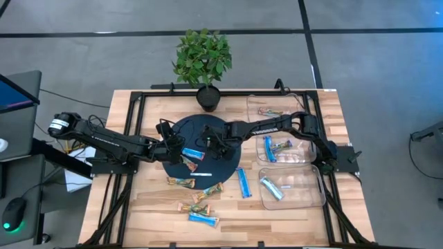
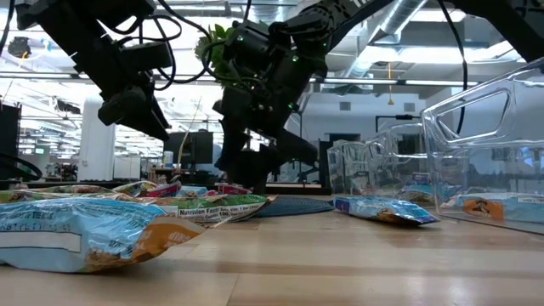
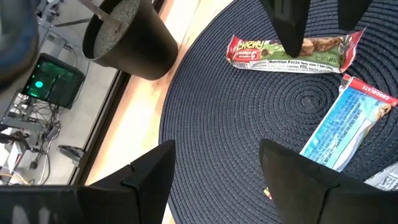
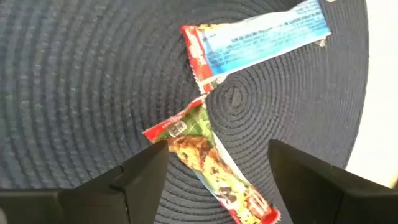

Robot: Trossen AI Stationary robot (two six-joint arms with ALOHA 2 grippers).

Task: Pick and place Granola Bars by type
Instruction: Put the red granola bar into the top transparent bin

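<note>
While its fingers stand wide apart with nothing between them, the right claw (image 4: 214, 168) hangs just over a green bar (image 4: 208, 163) on the dark round mat (image 4: 74, 81). Touching that bar's red end lies a blue bar (image 4: 261, 38), also on the mat. From the other side the left claw (image 3: 214, 168) hovers above the same mat, wide and empty too; its camera shows the green bar (image 3: 292, 53) partly behind the right claw's fingers and the blue bar (image 3: 348, 124) nearer.

Off the mat's near edge, several more bars (image 1: 201, 204) lie loose on the table (image 1: 138, 207), with a single blue one (image 1: 243, 182) just right of the mat. Along the table's right side stand three clear bins (image 1: 291, 187): the nearest holds a pale blue bar, the middle one blue and green bars, the far one a small bar. A potted plant (image 1: 203, 59) stands at the far edge.
</note>
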